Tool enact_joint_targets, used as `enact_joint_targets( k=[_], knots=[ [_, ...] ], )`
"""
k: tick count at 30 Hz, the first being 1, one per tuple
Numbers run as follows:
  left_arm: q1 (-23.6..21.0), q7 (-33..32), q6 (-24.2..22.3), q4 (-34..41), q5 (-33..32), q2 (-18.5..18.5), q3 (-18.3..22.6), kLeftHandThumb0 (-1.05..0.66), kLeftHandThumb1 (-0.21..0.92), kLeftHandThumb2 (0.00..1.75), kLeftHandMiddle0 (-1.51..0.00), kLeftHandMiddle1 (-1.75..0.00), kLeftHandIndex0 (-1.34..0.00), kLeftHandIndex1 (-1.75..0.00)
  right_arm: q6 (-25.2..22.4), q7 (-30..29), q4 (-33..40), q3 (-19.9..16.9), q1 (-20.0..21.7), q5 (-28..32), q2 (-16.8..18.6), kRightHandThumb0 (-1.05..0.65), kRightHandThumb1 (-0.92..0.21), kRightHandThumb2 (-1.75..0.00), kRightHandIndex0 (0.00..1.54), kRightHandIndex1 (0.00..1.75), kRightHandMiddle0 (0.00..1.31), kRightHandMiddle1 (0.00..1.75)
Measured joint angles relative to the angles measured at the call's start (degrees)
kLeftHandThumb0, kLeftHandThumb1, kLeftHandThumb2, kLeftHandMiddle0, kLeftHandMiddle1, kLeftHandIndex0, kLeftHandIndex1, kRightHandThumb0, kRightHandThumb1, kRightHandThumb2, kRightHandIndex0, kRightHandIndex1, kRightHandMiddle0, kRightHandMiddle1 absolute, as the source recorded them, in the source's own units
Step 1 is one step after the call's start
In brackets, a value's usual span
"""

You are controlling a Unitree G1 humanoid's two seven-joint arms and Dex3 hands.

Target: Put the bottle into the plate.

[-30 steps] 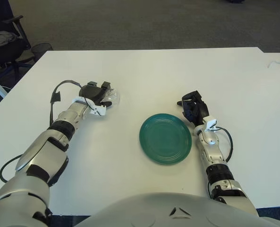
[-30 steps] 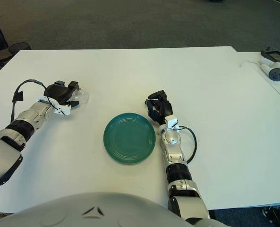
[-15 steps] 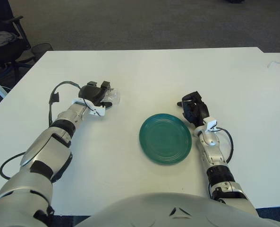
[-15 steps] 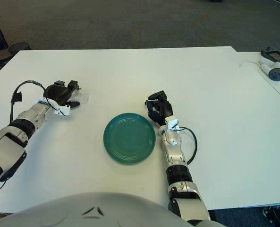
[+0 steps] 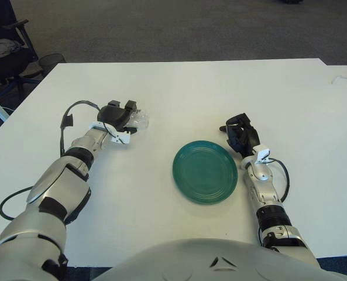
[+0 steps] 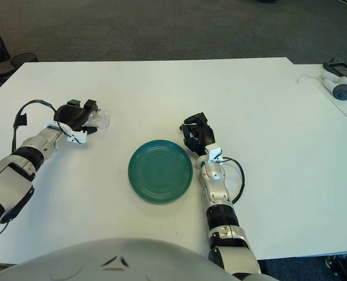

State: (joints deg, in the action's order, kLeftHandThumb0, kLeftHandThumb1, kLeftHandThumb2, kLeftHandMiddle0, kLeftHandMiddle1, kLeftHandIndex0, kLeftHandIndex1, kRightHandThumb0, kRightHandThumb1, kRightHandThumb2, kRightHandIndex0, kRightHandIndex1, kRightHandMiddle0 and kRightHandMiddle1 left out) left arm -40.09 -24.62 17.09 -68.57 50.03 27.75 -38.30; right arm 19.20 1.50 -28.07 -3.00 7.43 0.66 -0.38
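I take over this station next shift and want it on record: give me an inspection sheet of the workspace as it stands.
Surface: white table, flat.
Job's things: clear bottle lying on the table at left; green plate near the middle, nothing in it.
Clutter: small devices on a neighbouring table at far right.
Hands: left hand closed around the bottle; right hand resting beside the plate's right edge, fingers curled, holding nothing.
Cables: black cable looping at the left wrist; another at the right forearm.
Surroundings: grey carpet; chair and bin at far left.
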Motion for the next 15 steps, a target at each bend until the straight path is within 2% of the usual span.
enact_joint_targets(
  k=[5, 15],
  knots=[
    [-0.1, 0.0, 0.0, 0.0, 0.0, 0.2, -0.3, -0.67, 0.78, 0.58, -0.48, -1.44, -0.13, -1.69, 0.0, 0.2, 0.0, 0.1, 0.0, 0.0, -0.1, -0.35, -0.92, -0.48, 0.35, 1.17, 0.23, 1.71],
    [-0.4, 0.0, -0.4, 0.0, 0.0, 0.5, -1.0, -0.69, 0.86, 0.51, -0.49, -1.51, -0.14, -1.71, 0.0, 0.8, 0.0, 0.2, 0.0, 0.0, -0.4, -0.35, -0.92, -0.46, 0.38, 1.17, 0.25, 1.69]
  ],
)
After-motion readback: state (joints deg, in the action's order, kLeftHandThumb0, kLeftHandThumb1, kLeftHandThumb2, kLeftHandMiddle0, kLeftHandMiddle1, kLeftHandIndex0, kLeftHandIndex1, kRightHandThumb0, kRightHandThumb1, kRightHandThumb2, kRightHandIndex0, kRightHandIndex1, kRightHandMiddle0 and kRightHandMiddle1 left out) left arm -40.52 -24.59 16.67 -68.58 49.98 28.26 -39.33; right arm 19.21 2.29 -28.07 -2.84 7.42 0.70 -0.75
